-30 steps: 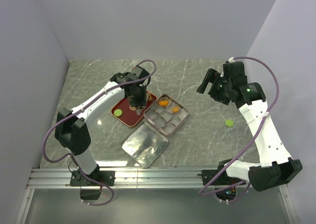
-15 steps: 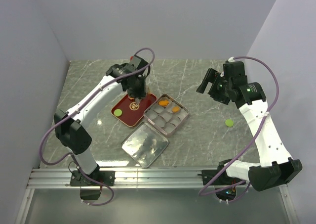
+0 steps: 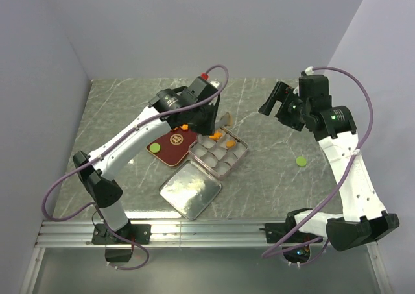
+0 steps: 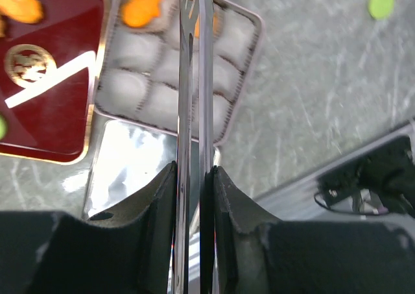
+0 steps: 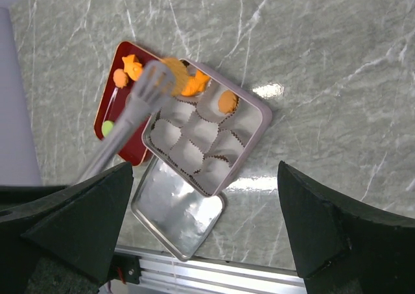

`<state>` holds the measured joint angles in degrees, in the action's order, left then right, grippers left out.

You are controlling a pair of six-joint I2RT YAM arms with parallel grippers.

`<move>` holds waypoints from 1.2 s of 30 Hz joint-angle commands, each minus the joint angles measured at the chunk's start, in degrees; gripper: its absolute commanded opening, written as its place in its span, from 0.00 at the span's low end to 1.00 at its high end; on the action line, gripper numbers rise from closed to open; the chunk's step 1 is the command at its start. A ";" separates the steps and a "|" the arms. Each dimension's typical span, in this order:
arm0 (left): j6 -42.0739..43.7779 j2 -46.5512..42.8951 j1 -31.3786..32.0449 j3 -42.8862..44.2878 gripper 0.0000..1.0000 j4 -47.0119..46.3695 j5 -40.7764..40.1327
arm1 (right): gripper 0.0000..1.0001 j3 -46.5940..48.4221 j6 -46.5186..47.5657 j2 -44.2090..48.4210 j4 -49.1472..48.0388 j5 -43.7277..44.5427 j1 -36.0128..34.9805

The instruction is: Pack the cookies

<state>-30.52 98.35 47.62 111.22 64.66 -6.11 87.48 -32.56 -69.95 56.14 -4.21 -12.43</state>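
Note:
My left gripper (image 3: 209, 114) (image 4: 194, 172) is shut on metal tongs (image 4: 192, 80). The tongs' tips (image 5: 155, 83) hold a round orange cookie (image 5: 174, 70) over the far-left corner of the open pink tin (image 3: 240, 155) (image 5: 262, 122). The tin holds an orange fish cookie (image 4: 141, 12) (image 5: 198, 83) and a round orange cookie (image 5: 227, 102). The red tray (image 3: 167, 152) (image 5: 130, 152) bears two orange cookies (image 5: 132, 66) and a green one (image 3: 155, 148). Another green cookie (image 3: 300, 161) (image 4: 380, 2) lies on the table. My right gripper (image 3: 268, 105) (image 5: 206, 177) is open, empty, high above.
The tin's shiny lid (image 3: 190, 190) (image 5: 178, 219) lies flat just in front of the tin. The grey walls close the table at left, back and right. The aluminium rail (image 3: 194, 232) runs along the near edge.
My left gripper has swung right from above the red tray to above the tin, carrying the tongs with an orange cookie. My right gripper has shifted slightly upward.

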 commanded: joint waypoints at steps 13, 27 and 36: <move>1.61 1.93 7.31 -1.44 0.29 -0.33 5.49 | 0.99 -3.55 -0.40 4.39 -1.30 -0.98 0.21; -1.47 4.40 9.42 -6.80 0.34 -5.25 0.66 | 0.99 -4.34 0.04 4.56 -0.59 -0.71 -1.98; -2.79 4.83 9.78 -8.13 0.38 -7.36 -0.92 | 0.98 -4.34 0.21 3.95 -0.50 -0.36 -3.13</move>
<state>-32.36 103.39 56.97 103.11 59.75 -5.39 82.87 -32.97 -66.96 56.34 -5.04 -14.90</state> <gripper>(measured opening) 0.381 0.985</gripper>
